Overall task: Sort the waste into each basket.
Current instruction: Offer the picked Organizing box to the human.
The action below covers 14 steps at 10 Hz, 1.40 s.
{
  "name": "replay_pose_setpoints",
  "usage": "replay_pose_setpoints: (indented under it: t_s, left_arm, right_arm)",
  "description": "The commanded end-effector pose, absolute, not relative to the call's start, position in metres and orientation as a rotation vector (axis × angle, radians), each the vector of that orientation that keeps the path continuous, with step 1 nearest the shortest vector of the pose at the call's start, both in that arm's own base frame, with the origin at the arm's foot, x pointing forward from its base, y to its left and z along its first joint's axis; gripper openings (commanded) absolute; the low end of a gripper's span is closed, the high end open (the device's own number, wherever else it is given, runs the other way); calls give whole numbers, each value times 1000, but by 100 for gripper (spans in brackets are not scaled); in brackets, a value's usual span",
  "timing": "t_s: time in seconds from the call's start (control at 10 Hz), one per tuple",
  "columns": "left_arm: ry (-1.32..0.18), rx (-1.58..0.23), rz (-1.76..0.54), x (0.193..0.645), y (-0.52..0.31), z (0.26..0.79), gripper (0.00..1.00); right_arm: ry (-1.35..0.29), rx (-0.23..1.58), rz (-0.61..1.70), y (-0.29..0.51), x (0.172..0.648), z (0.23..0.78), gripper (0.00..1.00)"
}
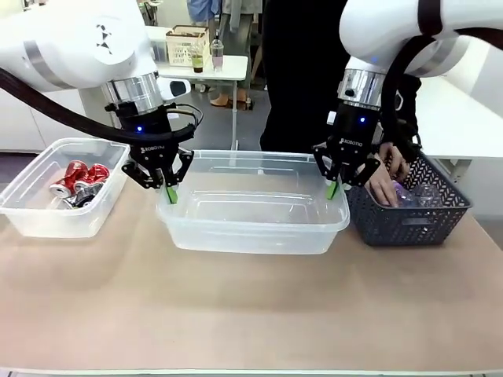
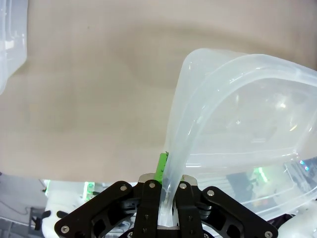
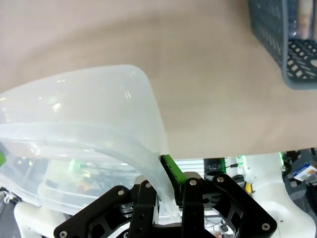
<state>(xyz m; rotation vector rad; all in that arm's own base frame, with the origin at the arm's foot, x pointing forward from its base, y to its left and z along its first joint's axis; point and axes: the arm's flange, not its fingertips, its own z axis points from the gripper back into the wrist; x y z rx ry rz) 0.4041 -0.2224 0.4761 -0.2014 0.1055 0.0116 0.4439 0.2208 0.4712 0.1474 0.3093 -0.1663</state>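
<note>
Beige tabletop (image 1: 251,314): found left gripper (image 1: 170,195) and right gripper (image 1: 333,189) clamped on opposite end rims of clear rectangular plastic tub (image 1: 251,234).

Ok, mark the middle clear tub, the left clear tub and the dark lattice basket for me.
middle clear tub (image 1: 251,232): front view, on its bare front wall.
left clear tub (image 1: 56,222): front view, on its front wall.
dark lattice basket (image 1: 405,228): front view, on its front lattice side.

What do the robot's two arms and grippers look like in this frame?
The left arm and right arm are glossy white with dark bands, silver ribbed wrists and black cables. The left gripper and right gripper are black, printed ROBOTIQ, with blue lights and green pads.
</note>
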Motion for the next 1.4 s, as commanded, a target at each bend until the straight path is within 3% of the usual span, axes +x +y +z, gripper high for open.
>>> replay_pose_setpoints:
  t_s: [0.0,1.3]
  left_arm:
    - [103,-198,49,403,-220,480,0]
    - [103,-198,49,403,-220,480,0]
  right_arm:
    - [307,148,-160,218,445,476,0]
    - [307,148,-160,218,445,476,0]
